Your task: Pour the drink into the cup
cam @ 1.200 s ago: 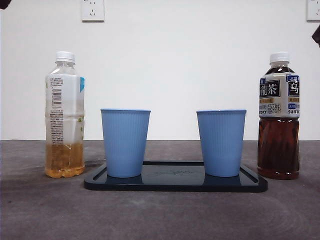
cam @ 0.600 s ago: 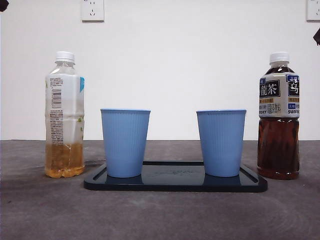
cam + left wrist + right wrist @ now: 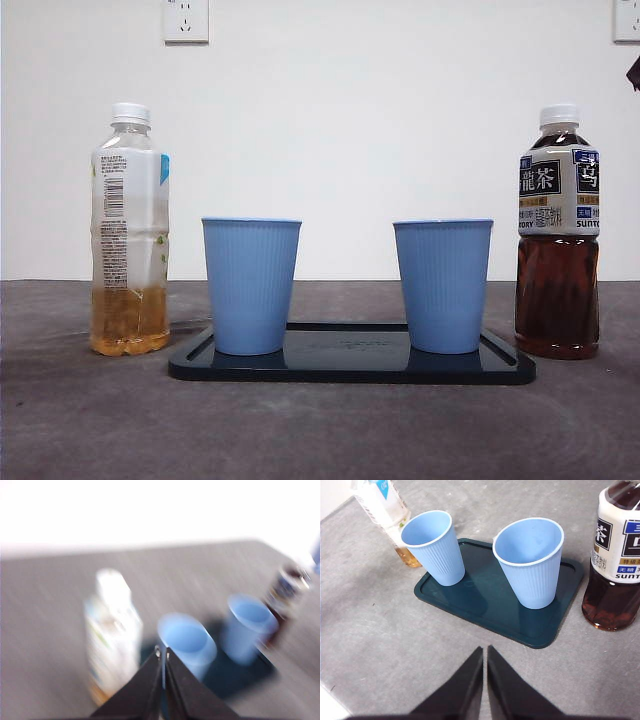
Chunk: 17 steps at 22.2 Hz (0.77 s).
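Note:
Two blue cups (image 3: 250, 285) (image 3: 443, 285) stand upright on a dark tray (image 3: 350, 367). To the left of the tray is a clear bottle (image 3: 128, 230) with a low level of pale amber drink and a white cap. A bottle of dark tea (image 3: 557, 235), nearly full and capped, stands to the right. In the blurred left wrist view my left gripper (image 3: 162, 653) is shut and empty, high above the pale bottle (image 3: 112, 625) and the nearer cup (image 3: 187, 640). My right gripper (image 3: 485, 651) is shut and empty, above the table in front of the tray (image 3: 470, 597), with the dark bottle (image 3: 617, 555) off to one side.
A white wall with power sockets (image 3: 185, 20) closes the back of the grey table (image 3: 320, 430). One arm shows as a black tip (image 3: 634, 72) at the front view's top right edge.
The black tip at the front view's top left corner has gone out of the picture. The tip at the top right has shrunk slightly. Bottles, cups and tray have not moved.

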Motion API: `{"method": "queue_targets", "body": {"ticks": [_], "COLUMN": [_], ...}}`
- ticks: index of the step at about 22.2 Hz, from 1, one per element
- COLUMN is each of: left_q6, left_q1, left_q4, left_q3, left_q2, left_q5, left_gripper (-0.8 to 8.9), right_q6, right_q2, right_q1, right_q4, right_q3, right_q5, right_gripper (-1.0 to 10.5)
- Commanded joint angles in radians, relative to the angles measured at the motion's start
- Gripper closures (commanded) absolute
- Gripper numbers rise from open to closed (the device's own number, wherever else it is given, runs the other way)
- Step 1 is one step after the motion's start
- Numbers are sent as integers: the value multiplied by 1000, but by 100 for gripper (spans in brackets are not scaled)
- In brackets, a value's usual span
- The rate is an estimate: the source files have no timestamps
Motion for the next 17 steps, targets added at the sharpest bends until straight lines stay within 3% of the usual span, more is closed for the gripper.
{"method": "queue_targets", "body": {"ticks": [1,7,17], "left_q6": [153,179,182], "left_q1": [115,304,335], "left_q4": [131,239,248], "left_q3": [-58,-305,-626], "left_q2": [-63,-222,-369], "left_q5": [-21,-150,-161], "left_gripper": [806,806,806], "right_q6": [11,11,11], "right_q2": [3,3,3], "right_q1": [6,6,6], "right_q4": [11,11,11], "right_q3": [17,17,17], "right_q5": [0,0,0], "right_gripper": [938,938,938]}}
